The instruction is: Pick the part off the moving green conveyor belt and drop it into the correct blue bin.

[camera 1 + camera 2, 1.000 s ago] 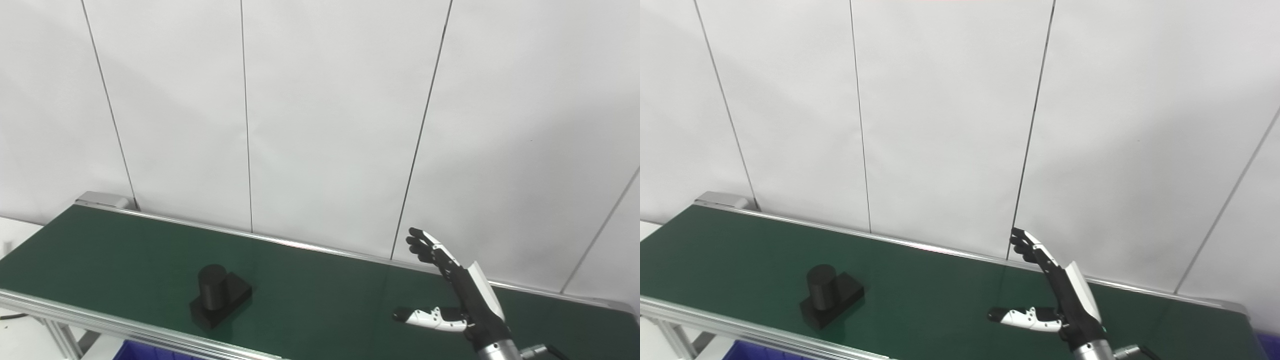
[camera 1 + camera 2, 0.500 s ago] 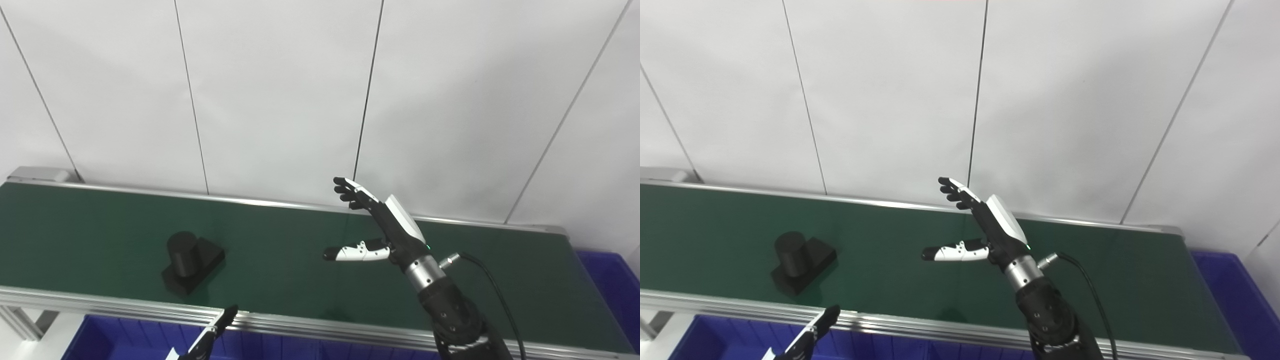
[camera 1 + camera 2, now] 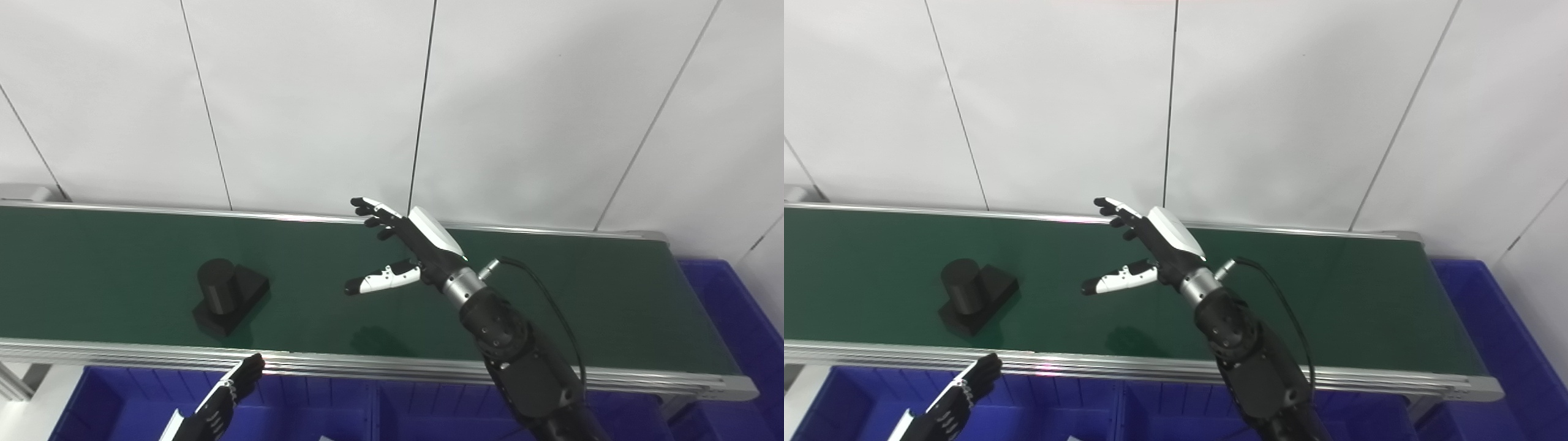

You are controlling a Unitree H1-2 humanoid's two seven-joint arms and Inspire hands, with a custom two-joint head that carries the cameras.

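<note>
Since the previous frame our right hand point(image 3: 416, 245) has drawn nearer the black cylinder-on-block part point(image 3: 228, 297), fingers spread, grasping nothing. That part lies on the green conveyor belt point(image 3: 588, 306), well left of it. Our left hand point(image 3: 226, 395) hangs released above the blue plastic bins point(image 3: 110, 410).

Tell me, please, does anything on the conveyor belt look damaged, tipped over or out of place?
Nothing stands out. The black part stands upright on the green conveyor belt, whole and untouched. The right hand hovers open above the belt; the left hand is low, over the blue bins.
</note>
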